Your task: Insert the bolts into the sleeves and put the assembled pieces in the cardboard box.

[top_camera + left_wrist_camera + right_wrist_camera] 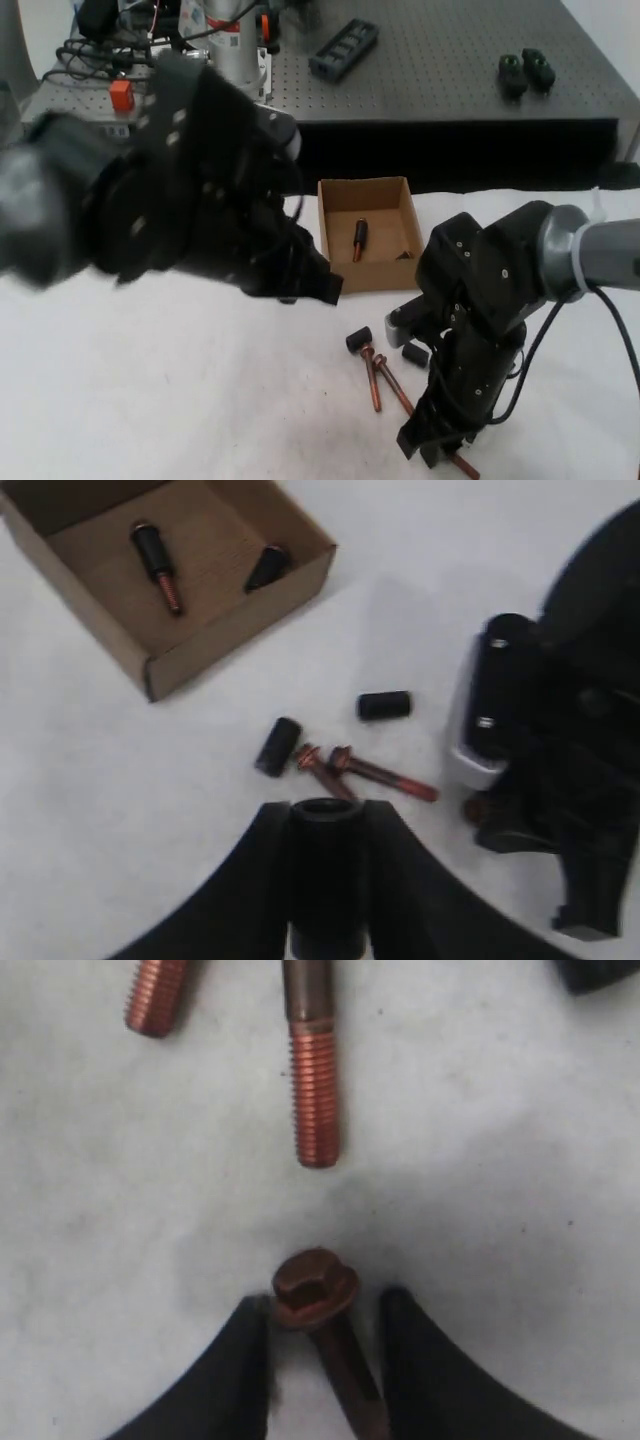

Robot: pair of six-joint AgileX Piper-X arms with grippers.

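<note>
Left claw (325, 815) clamped on sleeve (325, 880), raised above worktop (150, 400). Right claw (325, 1310) fingers apart, straddling bolt (316, 1288) near worktop's near edge. Cardboard box (395, 275) mid-worktop holds assembled piece (359, 238).

A piece (359, 238) lies in the box (370, 276); before it, two bolts (372, 378) and two sleeves (358, 341) lie on the table (150, 400).

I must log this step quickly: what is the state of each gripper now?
Left gripper: closed, holding a black sleeve.
Right gripper: placed around a copper bolt; whether it grips it cannot be told.
</note>
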